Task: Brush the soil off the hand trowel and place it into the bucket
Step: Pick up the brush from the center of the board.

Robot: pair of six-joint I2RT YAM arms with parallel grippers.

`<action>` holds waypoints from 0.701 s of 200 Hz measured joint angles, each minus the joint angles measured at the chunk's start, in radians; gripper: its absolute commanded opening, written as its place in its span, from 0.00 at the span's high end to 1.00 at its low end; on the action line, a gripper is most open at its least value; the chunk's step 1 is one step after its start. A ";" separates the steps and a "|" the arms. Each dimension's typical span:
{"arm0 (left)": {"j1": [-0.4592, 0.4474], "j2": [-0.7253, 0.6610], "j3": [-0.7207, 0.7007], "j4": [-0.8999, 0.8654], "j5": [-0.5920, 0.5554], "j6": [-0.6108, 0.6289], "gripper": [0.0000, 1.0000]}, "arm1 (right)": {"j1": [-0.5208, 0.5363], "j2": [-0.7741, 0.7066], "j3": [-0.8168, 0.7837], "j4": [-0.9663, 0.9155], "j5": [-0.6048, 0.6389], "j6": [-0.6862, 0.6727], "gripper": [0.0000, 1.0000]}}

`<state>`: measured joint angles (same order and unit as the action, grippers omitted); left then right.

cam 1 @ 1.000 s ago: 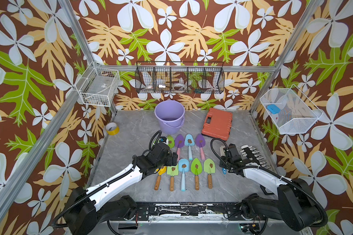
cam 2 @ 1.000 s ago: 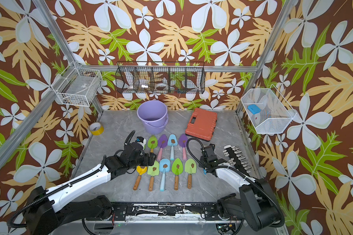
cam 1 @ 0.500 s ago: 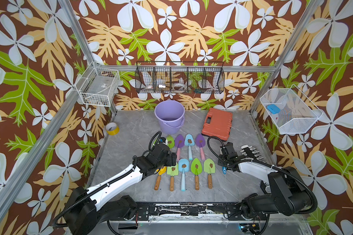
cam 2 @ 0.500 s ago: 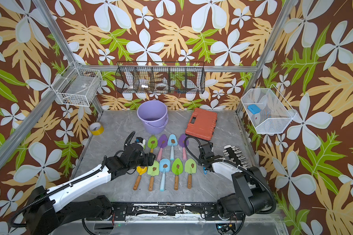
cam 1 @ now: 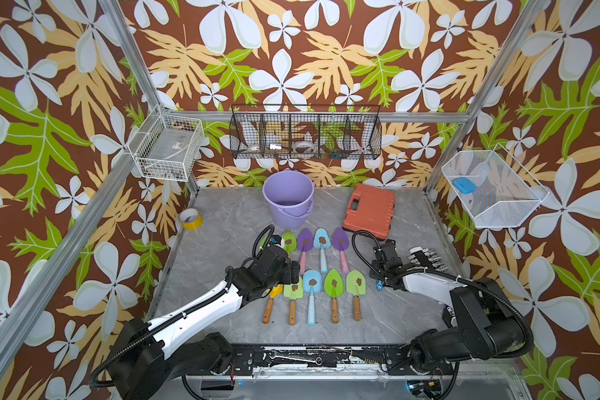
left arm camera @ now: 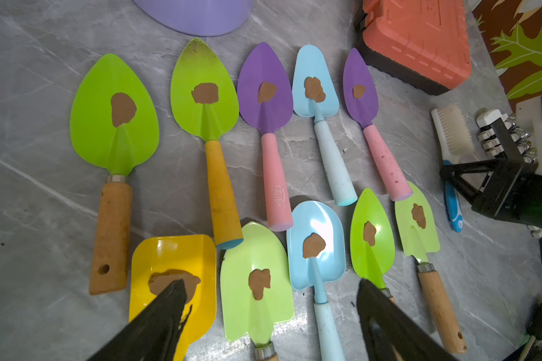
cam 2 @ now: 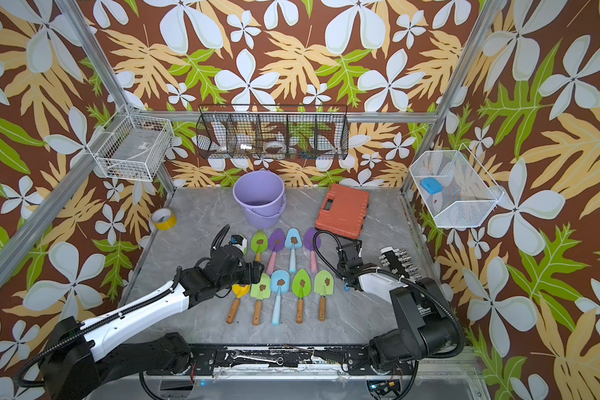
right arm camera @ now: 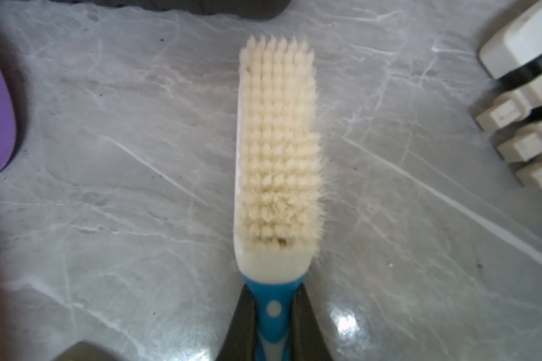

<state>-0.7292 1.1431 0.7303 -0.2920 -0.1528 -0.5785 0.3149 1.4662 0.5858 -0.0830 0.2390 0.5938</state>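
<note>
Several hand trowels lie in two rows on the grey table, each blade carrying a brown soil blob (left arm camera: 258, 283). The lavender bucket (cam 1: 288, 197) (cam 2: 258, 197) stands upright behind them. My left gripper (left arm camera: 269, 283) hangs open over the front row, one finger above the yellow trowel (left arm camera: 172, 259), the other by a green trowel (left arm camera: 371, 237), with a light-green trowel (left arm camera: 257, 312) between them. My right gripper (right arm camera: 274, 308) is shut on the blue handle of a cream-bristled brush (right arm camera: 279, 150) (cam 1: 379, 285) lying on the table right of the trowels.
An orange case (cam 1: 369, 209) lies at the back right, and a yellow tape roll (cam 1: 190, 219) at the back left. A rack of white-tipped bits (cam 1: 425, 258) sits just right of the brush. Wire baskets (cam 1: 305, 136) hang on the walls.
The right gripper's jaws have closed on the brush handle and its arm has settled lower. The left arm has barely moved.
</note>
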 measured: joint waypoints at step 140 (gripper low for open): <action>0.032 -0.074 -0.024 0.169 0.135 -0.103 0.15 | 0.006 -0.338 0.024 -0.108 -0.316 -0.028 1.00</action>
<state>-0.6975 1.0695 0.7059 -0.1230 -0.0181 -0.6815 0.3206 1.1282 0.6094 -0.1913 -0.0772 0.5659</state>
